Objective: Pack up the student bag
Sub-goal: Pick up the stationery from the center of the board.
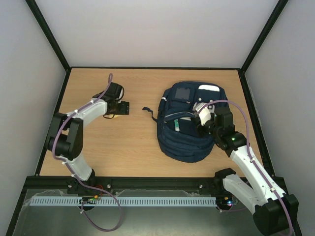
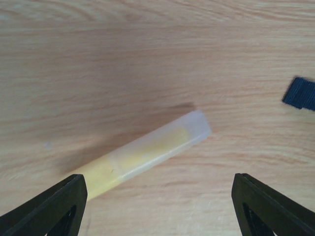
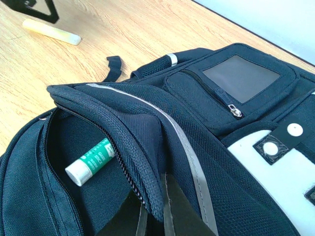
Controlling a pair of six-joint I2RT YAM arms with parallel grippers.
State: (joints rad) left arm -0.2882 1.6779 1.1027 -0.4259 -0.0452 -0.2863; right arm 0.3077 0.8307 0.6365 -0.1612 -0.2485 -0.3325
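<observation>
The student bag (image 1: pixel 189 132), navy with grey stripes and a white patch, lies at the right of the table. Its front pocket gapes, and a green-and-white glue stick (image 3: pixel 91 161) lies inside; the top view shows this glue stick (image 1: pixel 175 126) too. My right gripper (image 3: pixel 160 199) is shut on the pocket's zip edge and holds the flap up. A yellow highlighter (image 2: pixel 142 155) with a clear cap lies on the wood. My left gripper (image 2: pixel 157 189) hovers just over it, open; the pen's rear end is by the left finger (image 2: pixel 54 206). The right wrist view shows the highlighter (image 3: pixel 51 32) beyond the bag.
A loose strap end (image 2: pixel 300 93) of the bag lies on the wood to the right of the highlighter, and the same strap (image 1: pixel 147 111) trails off the bag's left side. Black frame rails (image 1: pixel 152 68) border the wooden table (image 1: pixel 123 147).
</observation>
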